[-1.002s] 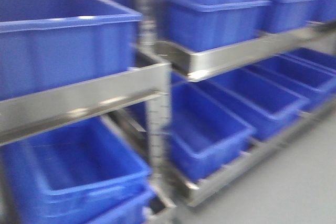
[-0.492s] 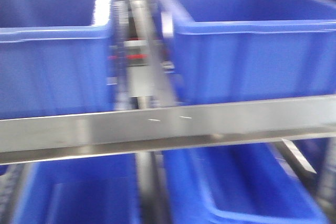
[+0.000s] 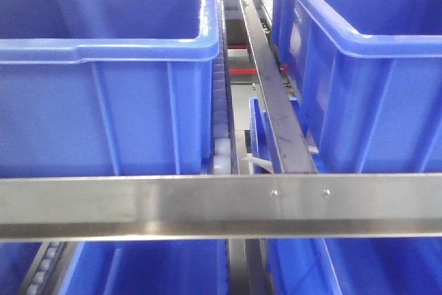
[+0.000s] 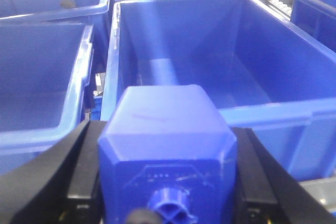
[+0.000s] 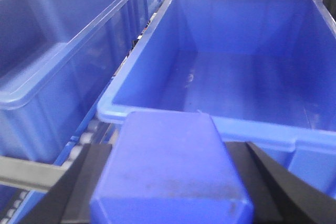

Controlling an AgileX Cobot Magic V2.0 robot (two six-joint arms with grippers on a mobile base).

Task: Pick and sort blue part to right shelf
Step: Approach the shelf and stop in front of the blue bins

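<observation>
In the left wrist view my left gripper [image 4: 167, 153] is shut on a blue part [image 4: 164, 116], a chamfered block that fills the gap between the black fingers [image 4: 79, 158]. It hangs just before the near rim of an open blue bin [image 4: 210, 61]. The right wrist view is much the same: my right gripper [image 5: 170, 174] is shut on a second blue part [image 5: 169, 145], in front of another open blue bin [image 5: 247, 66]. The front view faces the right shelf head-on, with its steel front rail [image 3: 173, 205] across the frame. Neither gripper shows there.
Behind the rail stand two large blue bins [image 3: 103, 81] [image 3: 373, 67], with a white roller track [image 3: 221, 129] and a steel divider [image 3: 276, 108] between them. More blue bins [image 3: 152, 267] sit on the level below. Further bins [image 4: 37, 77] [image 5: 58, 40] flank each wrist's bin.
The front view has swung from an oblique look at the racks to a square, close look at one shelf's front rail and two upper bins. The motion blur is gone.
</observation>
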